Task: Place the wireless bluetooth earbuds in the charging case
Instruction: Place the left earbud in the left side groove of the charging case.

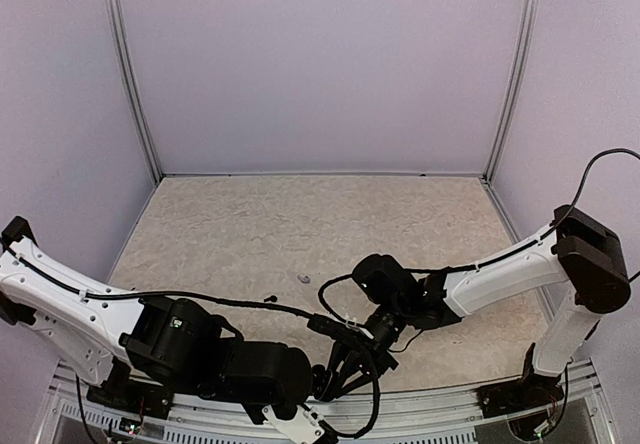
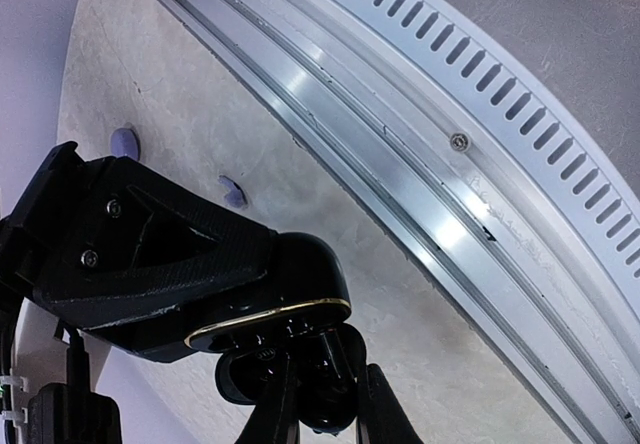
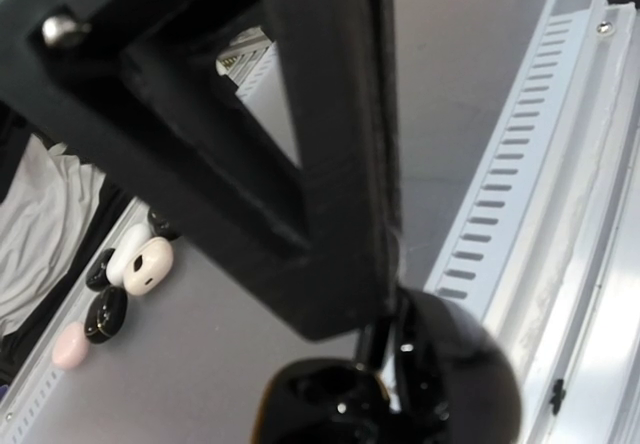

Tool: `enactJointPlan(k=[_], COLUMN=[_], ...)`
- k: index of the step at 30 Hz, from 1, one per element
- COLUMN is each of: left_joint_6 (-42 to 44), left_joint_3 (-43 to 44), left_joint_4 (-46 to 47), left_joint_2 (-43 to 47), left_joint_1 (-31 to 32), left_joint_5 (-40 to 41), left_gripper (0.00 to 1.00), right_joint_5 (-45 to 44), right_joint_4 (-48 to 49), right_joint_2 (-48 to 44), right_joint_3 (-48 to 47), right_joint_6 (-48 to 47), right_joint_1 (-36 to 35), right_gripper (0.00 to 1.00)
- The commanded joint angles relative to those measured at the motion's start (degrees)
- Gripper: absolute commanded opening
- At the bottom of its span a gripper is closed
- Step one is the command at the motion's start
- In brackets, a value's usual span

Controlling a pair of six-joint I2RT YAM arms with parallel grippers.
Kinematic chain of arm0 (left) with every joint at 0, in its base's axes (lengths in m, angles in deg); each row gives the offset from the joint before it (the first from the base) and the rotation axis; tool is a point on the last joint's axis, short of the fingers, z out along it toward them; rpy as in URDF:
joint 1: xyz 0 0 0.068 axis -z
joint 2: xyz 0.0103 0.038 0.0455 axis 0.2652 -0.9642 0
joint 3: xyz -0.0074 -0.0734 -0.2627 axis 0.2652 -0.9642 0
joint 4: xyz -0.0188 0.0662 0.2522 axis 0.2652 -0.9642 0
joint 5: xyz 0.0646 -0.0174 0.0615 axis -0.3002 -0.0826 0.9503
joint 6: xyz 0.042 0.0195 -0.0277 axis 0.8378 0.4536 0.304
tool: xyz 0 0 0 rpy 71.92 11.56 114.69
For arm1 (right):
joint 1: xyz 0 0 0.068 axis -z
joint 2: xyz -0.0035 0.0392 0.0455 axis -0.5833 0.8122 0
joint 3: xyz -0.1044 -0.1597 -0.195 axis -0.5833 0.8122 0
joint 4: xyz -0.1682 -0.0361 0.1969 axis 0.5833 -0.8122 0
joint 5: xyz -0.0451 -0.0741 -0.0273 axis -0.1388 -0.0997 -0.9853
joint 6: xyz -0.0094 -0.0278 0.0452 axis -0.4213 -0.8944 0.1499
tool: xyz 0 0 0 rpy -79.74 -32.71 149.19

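Note:
The charging case [image 2: 305, 274] is glossy black with a gold rim and hangs open just above the table's near edge. My right gripper is shut on the case and holds it. My left gripper is shut, its tips at the open case [image 3: 330, 404]. A thin dark piece shows under those tips; I cannot tell if it is an earbud. Both grippers meet low in the top view, left gripper [image 1: 322, 379] beside right gripper [image 1: 345, 364]. Two lavender earbuds [image 2: 125, 142] [image 2: 232, 190] lie on the table, one of them [image 1: 303, 278] mid-table with a small dark speck [image 1: 270, 299] near it.
An aluminium rail [image 2: 400, 164] and a white slotted plate [image 2: 520, 114] run along the table's near edge, right under the grippers. Beyond that edge, on a lower grey surface, lie several spare cases [image 3: 140, 269] in white, black and pink. Pale walls enclose the table.

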Motion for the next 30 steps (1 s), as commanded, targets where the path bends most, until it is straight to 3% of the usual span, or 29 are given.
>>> enactJointPlan(k=[1,30], left_joint_6=[0.06,-0.57], left_joint_3=[2.03,1.32], left_joint_4=[0.08,-0.82], left_joint_2=[-1.12,-0.99], left_joint_1=[0.58,0.94], left_joint_5=[-0.71,-1.67], left_gripper=[0.11,0.11], right_joint_5=[0.57,1.02], right_joint_4=[1.94,1.05], right_joint_2=[0.33,0.15], right_joint_3=[-0.66,-0.93], right_joint_6=[0.16,0.17], right_joint_1=[-0.90,-0.95], right_gripper=[0.00,0.00])
